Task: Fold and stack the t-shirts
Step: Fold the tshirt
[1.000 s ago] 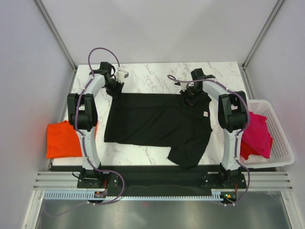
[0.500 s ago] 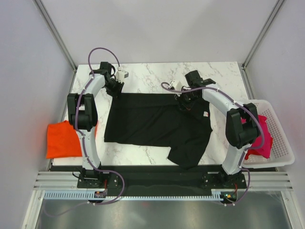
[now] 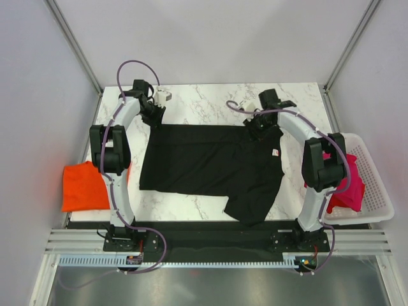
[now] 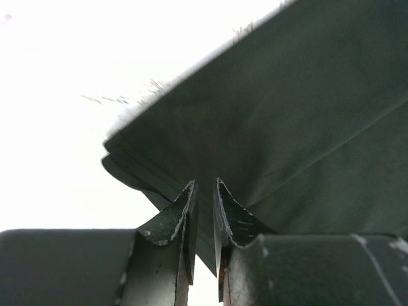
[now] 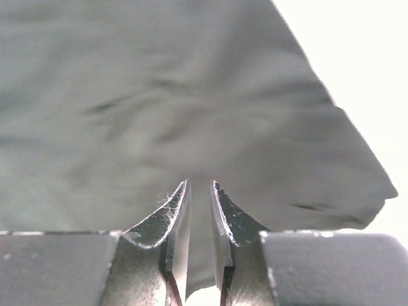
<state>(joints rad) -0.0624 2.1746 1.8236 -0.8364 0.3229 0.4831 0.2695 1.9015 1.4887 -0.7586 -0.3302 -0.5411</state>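
The black t-shirt (image 3: 204, 167) lies spread on the marble table (image 3: 204, 102), its small white neck label (image 3: 275, 152) near the right side. My left gripper (image 3: 155, 118) sits at the shirt's far left corner. In the left wrist view that gripper (image 4: 204, 185) is nearly shut and empty above the black cloth (image 4: 306, 115). My right gripper (image 3: 258, 125) hovers over the shirt's far edge. Its jaws (image 5: 199, 185) stand slightly apart over the cloth (image 5: 159, 95). An orange t-shirt (image 3: 83, 185) lies folded at the left. A magenta t-shirt (image 3: 347, 185) lies in the basket.
A white slatted basket (image 3: 376, 185) stands past the table's right edge, beside the right arm. The orange t-shirt overhangs the table's left edge. Bare marble (image 3: 204, 102) shows behind the black shirt. Frame posts rise at both far corners.
My right gripper swung left, then back right along the shirt's far edge, and its jaws have parted. The left gripper stayed over the corner.
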